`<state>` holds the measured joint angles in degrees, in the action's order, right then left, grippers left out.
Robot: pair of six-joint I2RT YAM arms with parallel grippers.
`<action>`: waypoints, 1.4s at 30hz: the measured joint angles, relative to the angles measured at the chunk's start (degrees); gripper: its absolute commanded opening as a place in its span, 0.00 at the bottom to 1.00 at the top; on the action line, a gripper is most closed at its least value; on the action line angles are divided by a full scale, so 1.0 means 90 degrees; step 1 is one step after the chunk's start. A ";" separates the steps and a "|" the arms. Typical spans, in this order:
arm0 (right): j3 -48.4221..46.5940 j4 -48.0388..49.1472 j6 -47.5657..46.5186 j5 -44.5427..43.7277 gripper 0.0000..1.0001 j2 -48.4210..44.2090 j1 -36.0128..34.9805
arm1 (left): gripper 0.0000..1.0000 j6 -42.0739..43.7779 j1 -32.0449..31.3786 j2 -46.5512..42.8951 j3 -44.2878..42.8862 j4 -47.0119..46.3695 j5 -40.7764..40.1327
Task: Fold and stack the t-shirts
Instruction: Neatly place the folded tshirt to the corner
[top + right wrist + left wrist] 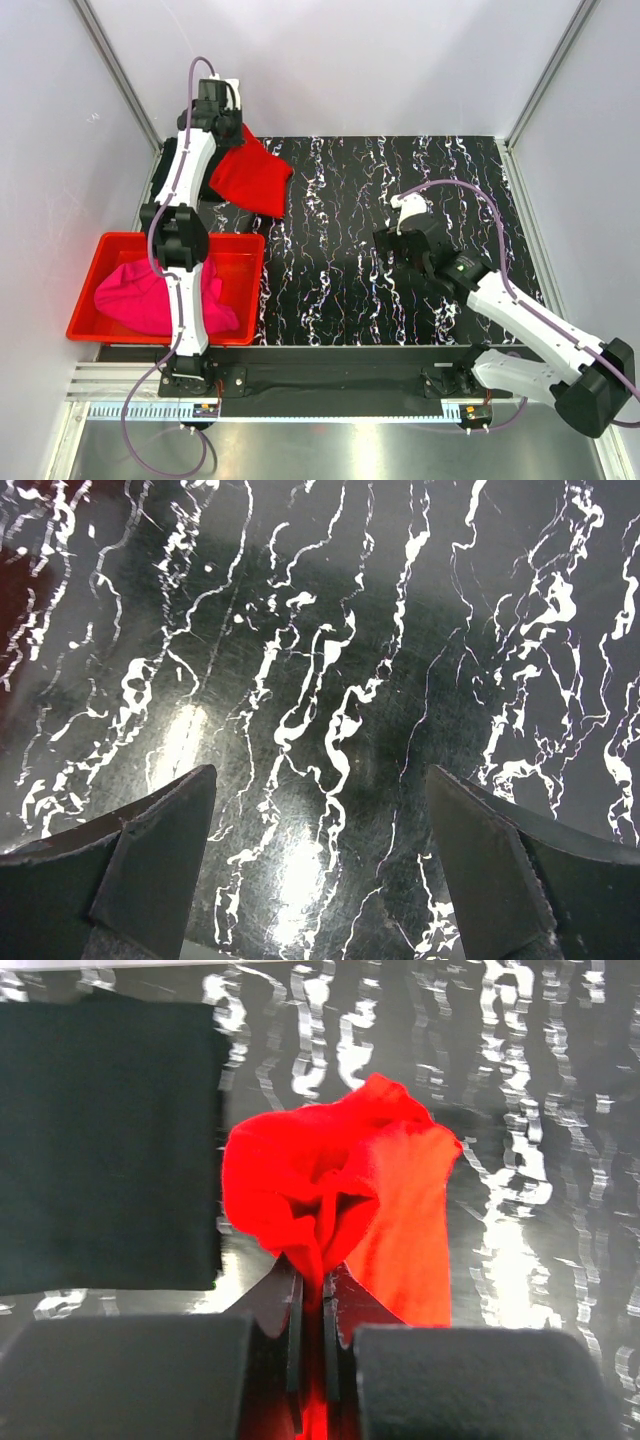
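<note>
White walls [350,60] on three sides, black surface [400,200] with white veining in the middle. I have the left tool [312,1295] reached out to the far left corner, jaws almost closed and pinching a bunched fold of the red t-shirt [250,178]; in the left wrist view the cloth is wedged right between the fingers [296,1310]. That shirt is folded, bunched only where the jaws pinch it, and fans out from the tool toward the middle of the surface. I can't tell how much of it is lifted and how much lies flat. The black t-shirt [100,1150] is a flat folded rectangle on the surface, just beside the red one, on its left in the wrist view. From the top camera I can't pick it out against the dark surface. The pink t-shirt [130,295] is a loose heap inside the red bin [240,250] at the near left, partly covered by the left arm's forearm, well apart from the other two shirts. The right tool [320,860] has jaws spread wide, holding no cloth; only bare marbled surface shows between the fingertips [150,850]. It hovers right of centre, well apart from every shirt and from the bin.
</note>
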<state>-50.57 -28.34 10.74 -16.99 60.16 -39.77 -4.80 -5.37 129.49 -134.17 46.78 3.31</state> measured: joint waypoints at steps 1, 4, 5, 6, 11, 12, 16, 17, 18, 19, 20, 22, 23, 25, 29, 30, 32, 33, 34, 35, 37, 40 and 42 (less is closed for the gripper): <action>0.0000 0.0005 -0.0002 0.0002 0.92 0.0046 0.0015 | 0.00 0.0058 0.0032 -0.0007 0.0000 -0.0002 -0.0041; 0.0000 0.0027 -0.0002 0.0017 0.92 0.0199 0.0063 | 0.00 0.0296 0.0158 -0.0024 0.0000 0.0024 -0.0134; 0.0000 0.0027 -0.0002 0.0017 0.92 0.0262 0.0068 | 0.00 0.0362 0.0202 -0.0036 0.0000 0.0036 -0.0155; 0.0000 0.0027 -0.0005 0.0032 0.93 0.0323 0.0078 | 0.00 0.0418 0.0240 -0.0049 0.0000 0.0041 -0.0177; -0.0005 0.0051 -0.0027 0.0138 0.92 0.0532 0.0124 | 0.00 0.0670 0.0355 -0.0146 0.0000 0.0029 -0.0282; -0.0005 0.0073 -0.0024 0.0168 0.93 0.0561 0.0131 | 0.00 0.0704 0.0359 -0.0172 0.0000 0.0027 -0.0287; -0.0010 0.0165 -0.0022 0.0226 0.92 0.0661 0.0134 | 0.00 0.0838 0.0359 -0.0350 0.0000 -0.0024 -0.0340; -0.0012 0.0170 -0.0022 0.0238 0.92 0.0675 0.0134 | 0.00 0.0877 0.0355 -0.0391 0.0000 -0.0039 -0.0357; -0.0015 0.0170 -0.0019 0.0248 0.92 0.0690 0.0134 | 0.00 0.0903 0.0352 -0.0423 -0.0005 -0.0051 -0.0374; -0.0017 0.0172 -0.0017 0.0274 0.92 0.0695 0.0134 | 0.00 0.0933 0.0347 -0.0461 -0.0007 -0.0075 -0.0386; -0.0019 0.0172 -0.0005 0.0299 0.92 0.0699 0.0136 | 0.00 0.0954 0.0350 -0.0483 -0.0007 -0.0092 -0.0398; -0.0022 0.0172 0.0007 0.0325 0.92 0.0699 0.0136 | 0.00 0.1008 0.0364 -0.0517 -0.0010 -0.0146 -0.0420; -0.0022 0.0170 0.0010 0.0330 0.92 0.0699 0.0136 | 0.00 0.1025 0.0372 -0.0527 -0.0012 -0.0172 -0.0423; -0.0024 0.0172 0.0012 0.0338 0.92 0.0707 0.0136 | 0.00 0.1056 0.0396 -0.0537 -0.0012 -0.0209 -0.0423; -0.0027 0.0172 0.0012 0.0342 0.92 0.0743 0.0146 | 0.00 0.1139 0.0430 -0.0537 -0.0044 -0.0304 -0.0425; -0.0029 0.0172 0.0012 0.0345 0.92 0.0755 0.0148 | 0.00 0.1163 0.0442 -0.0537 -0.0080 -0.0306 -0.0420; -0.0036 0.0172 0.0012 0.0347 0.92 0.0780 0.0155 | 0.00 0.1197 0.0469 -0.0537 -0.0158 -0.0335 -0.0418; -0.0039 0.0175 0.0012 0.0347 0.92 0.0797 0.0160 | 0.00 0.1205 0.0486 -0.0537 -0.0199 -0.0374 -0.0418; -0.0041 0.0175 0.0012 0.0347 0.92 0.0811 0.0170 | 0.00 0.1214 0.0505 -0.0537 -0.0223 -0.0415 -0.0418; -0.0044 0.0175 0.0012 0.0350 0.92 0.0823 0.0177 | 0.00 0.1226 0.0522 -0.0537 -0.0245 -0.0449 -0.0415; -0.0046 0.0175 0.0012 0.0347 0.92 0.0835 0.0189 | 0.00 0.1256 0.0549 -0.0537 -0.0284 -0.0491 -0.0415; -0.0049 0.0175 0.0012 0.0350 0.92 0.0865 0.0202 | 0.00 0.1275 0.0576 -0.0534 -0.0391 -0.0493 -0.0406; -0.0049 0.0175 0.0017 0.0350 0.92 0.0913 0.0214 | 0.00 0.1280 0.0617 -0.0534 -0.0464 -0.0510 -0.0364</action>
<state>-51.00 -26.76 10.90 -13.85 68.38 -37.85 6.72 0.19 124.68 -138.34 42.19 0.03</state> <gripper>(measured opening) 0.922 0.057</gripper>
